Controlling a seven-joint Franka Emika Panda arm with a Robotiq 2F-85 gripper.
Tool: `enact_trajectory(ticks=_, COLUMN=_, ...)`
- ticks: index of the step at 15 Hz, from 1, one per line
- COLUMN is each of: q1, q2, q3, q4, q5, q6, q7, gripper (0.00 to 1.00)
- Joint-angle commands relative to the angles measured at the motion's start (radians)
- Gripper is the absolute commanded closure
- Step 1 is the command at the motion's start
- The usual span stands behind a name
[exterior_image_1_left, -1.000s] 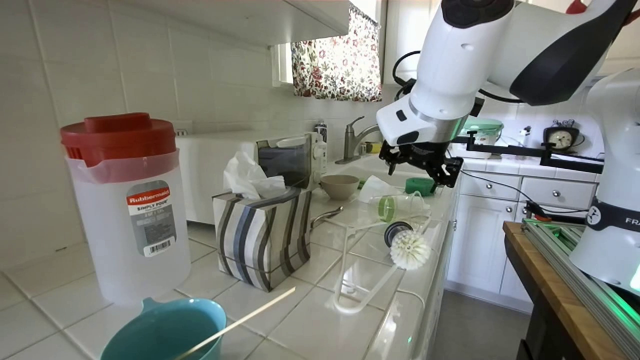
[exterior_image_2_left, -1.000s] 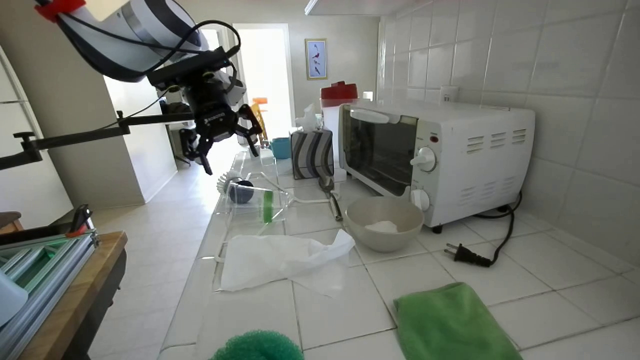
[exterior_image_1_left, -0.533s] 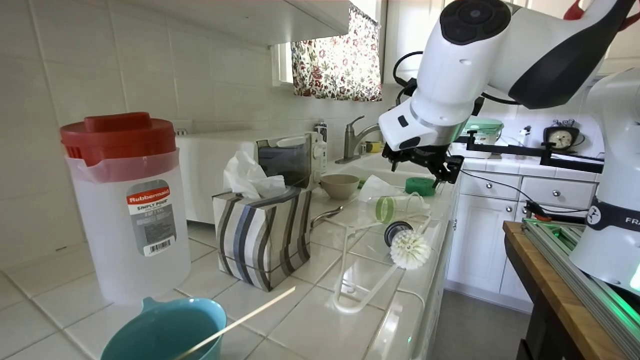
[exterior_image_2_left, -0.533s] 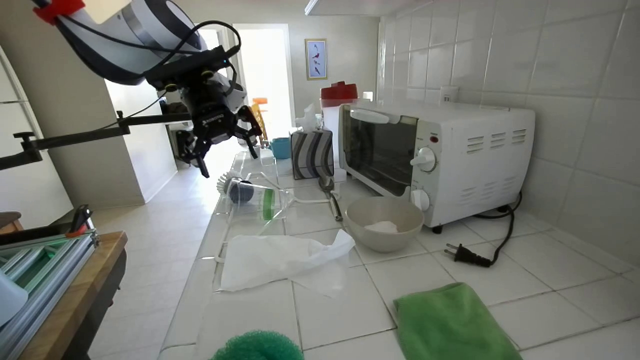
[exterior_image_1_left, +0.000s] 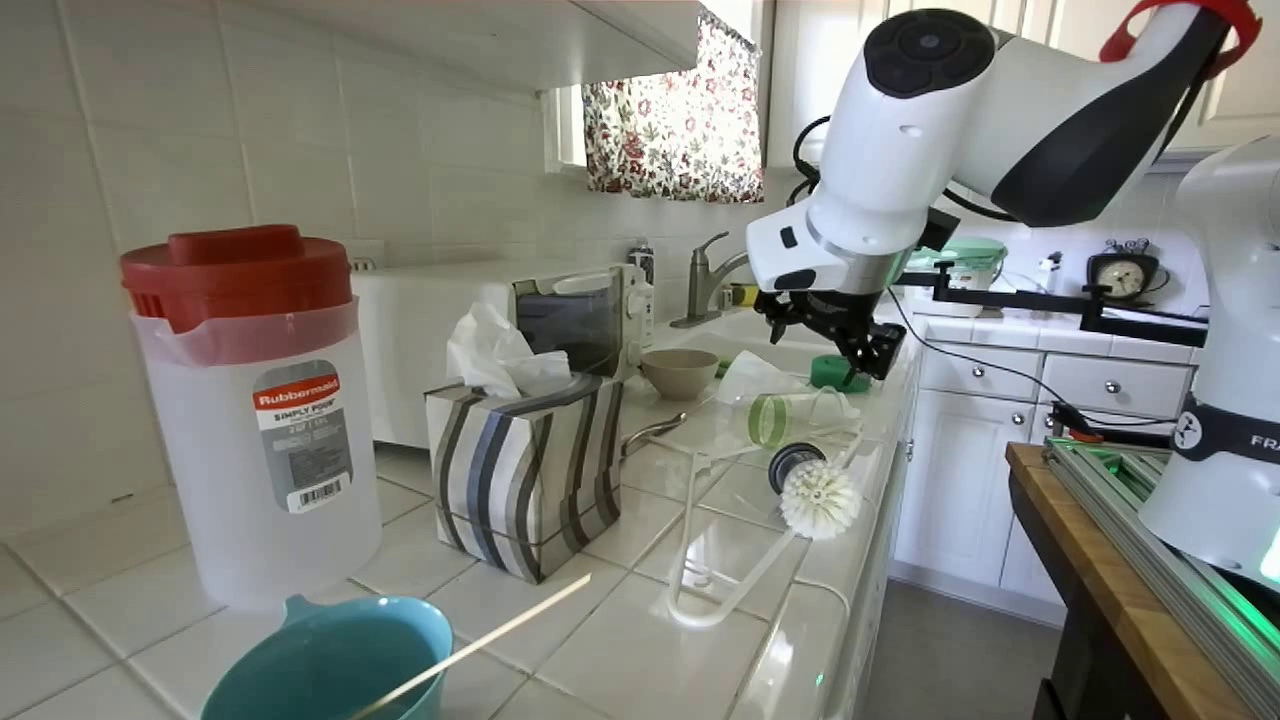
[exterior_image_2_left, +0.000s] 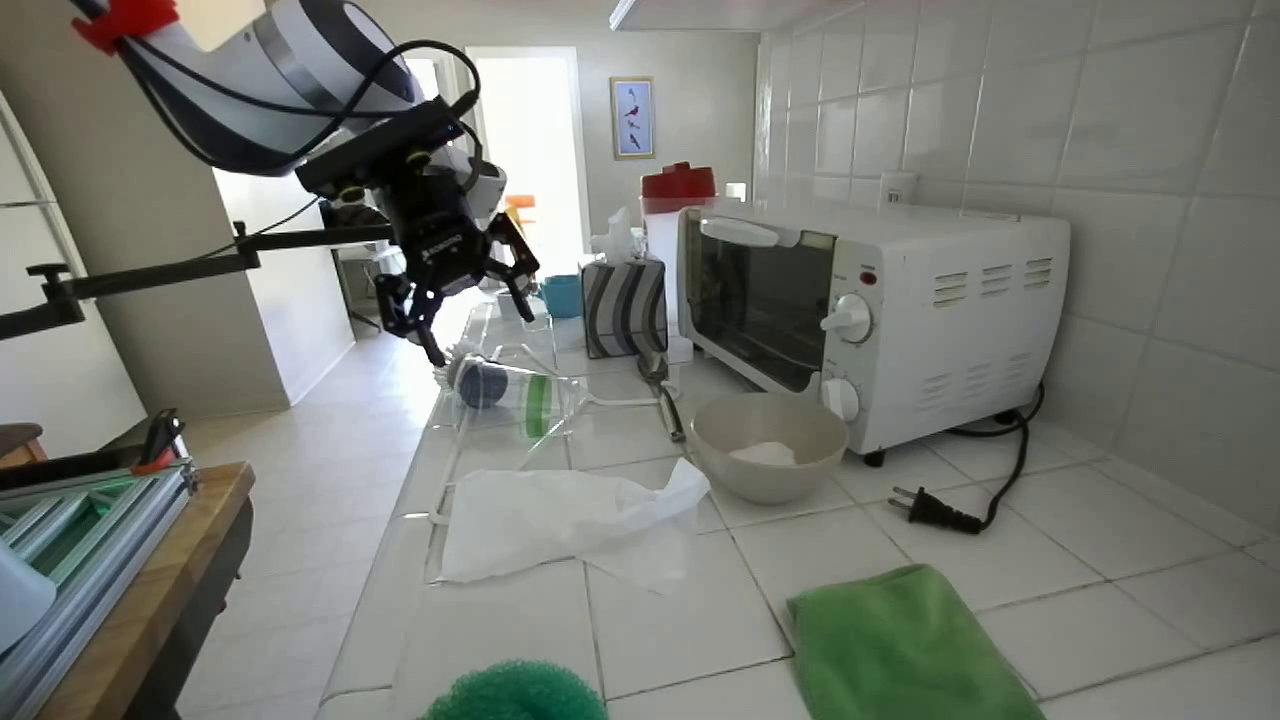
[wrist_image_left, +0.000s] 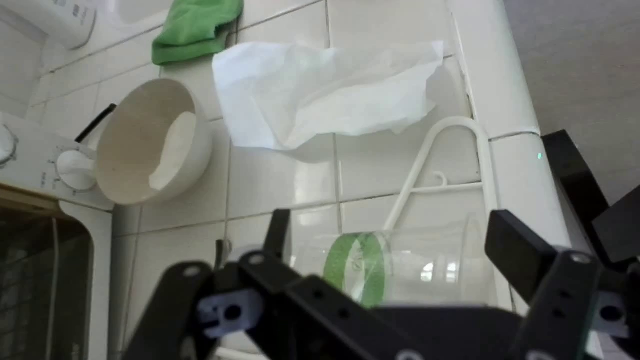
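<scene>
My gripper (wrist_image_left: 395, 242) stands wide open above the counter, with nothing held between its fingers. Below it, between the fingers as the wrist view looks down, a clear cup (wrist_image_left: 425, 270) with a green band lies on its side. Part of the cup is hidden by the gripper's body. A white hanger (wrist_image_left: 417, 165) lies around and under the cup. Beside the cup rests a dark-headed brush with white bristles (exterior_image_1_left: 820, 500); in an exterior view one fingertip of the gripper (exterior_image_2_left: 482, 338) overlaps these bristles. A crumpled white paper towel (wrist_image_left: 320, 100) lies just beyond the cup.
A beige bowl (exterior_image_2_left: 715, 455) stands by the white toaster oven (exterior_image_2_left: 960, 320), near a metal utensil (exterior_image_2_left: 662, 395). A green cloth (exterior_image_2_left: 905, 650) and a green scrubber (exterior_image_2_left: 515, 695) lie nearby. Also there: a striped tissue box (exterior_image_1_left: 530, 470), red-lidded pitcher (exterior_image_1_left: 265, 420), and teal cup (exterior_image_1_left: 330, 640) with a stick.
My gripper has shifted a little and come slightly lower, staying open throughout. The clear cup appears to have rolled very slightly. Other things stay where they were.
</scene>
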Motion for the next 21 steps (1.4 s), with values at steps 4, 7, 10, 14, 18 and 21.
enact_trajectory(ticks=4, q1=-0.004, q2=0.006, q3=-0.002, q4=0.006, q5=0.026, q6=0.040, q7=0.058, gripper=0.00)
enact_trajectory(ticks=7, q1=-0.008, q2=0.018, q3=-0.006, q4=0.013, q5=0.017, q6=0.037, q7=0.076, gripper=0.00)
enact_trajectory(ticks=10, q1=-0.009, q2=0.021, q3=-0.005, q4=0.017, q5=0.019, q6=0.035, q7=0.088, gripper=0.00)
enact_trajectory(ticks=14, q1=-0.013, q2=0.028, q3=-0.008, q4=0.021, q5=0.007, q6=0.036, q7=0.099, gripper=0.00)
enact_trajectory(ticks=18, q1=-0.008, q2=0.021, q3=0.000, q4=0.019, q5=0.013, q6=0.016, q7=0.078, gripper=0.00)
enact_trajectory(ticks=21, q1=0.002, q2=0.020, q3=0.013, q4=0.012, q5=0.021, q6=-0.004, q7=0.064, gripper=0.00)
